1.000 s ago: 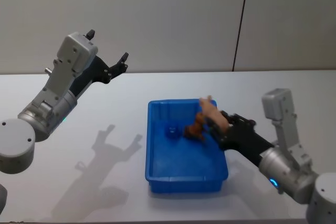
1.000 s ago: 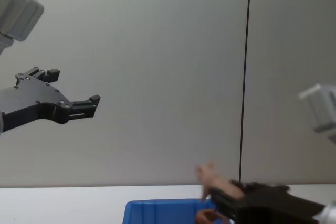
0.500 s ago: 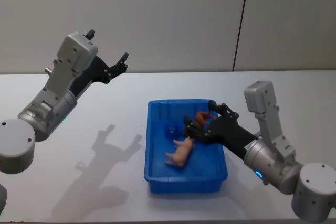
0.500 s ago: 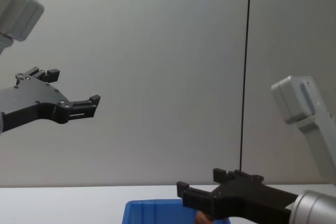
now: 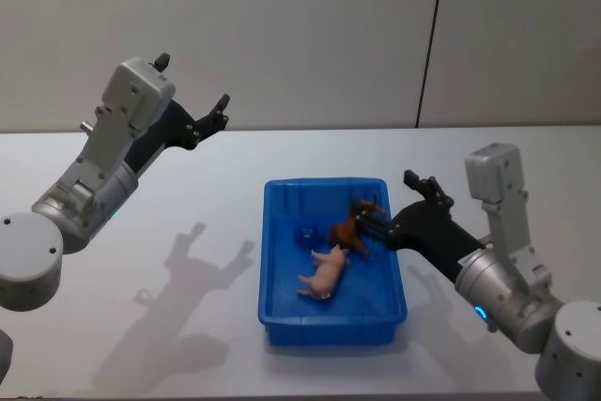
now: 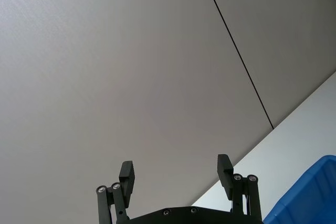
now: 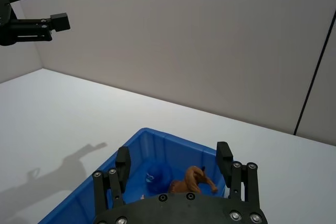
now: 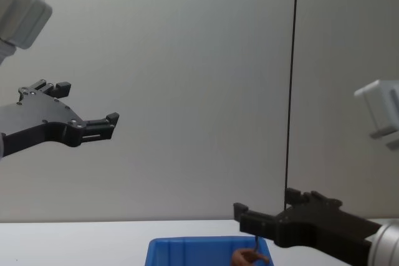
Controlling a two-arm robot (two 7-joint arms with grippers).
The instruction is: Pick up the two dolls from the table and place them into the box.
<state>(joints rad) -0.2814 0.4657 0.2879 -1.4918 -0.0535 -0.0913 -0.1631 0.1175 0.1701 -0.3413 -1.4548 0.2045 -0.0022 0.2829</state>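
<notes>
Both dolls lie in my blue box (image 5: pixel 282 312) on the white table (image 5: pixel 188 326).
Nearest in the box, the pink doll (image 5: pixel 325 271) lies sideways, the brown doll (image 5: pixel 353 226) behind it. My right end effector (image 5: pixel 392 210), released and empty, is still over the box's right side; the left end effector (image 5: pixel 192 93) hangs open far left.

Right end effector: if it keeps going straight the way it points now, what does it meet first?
Most likely the back wall, passing above the blue box just ahead of the open right end effector. Depth is unclear.
</notes>
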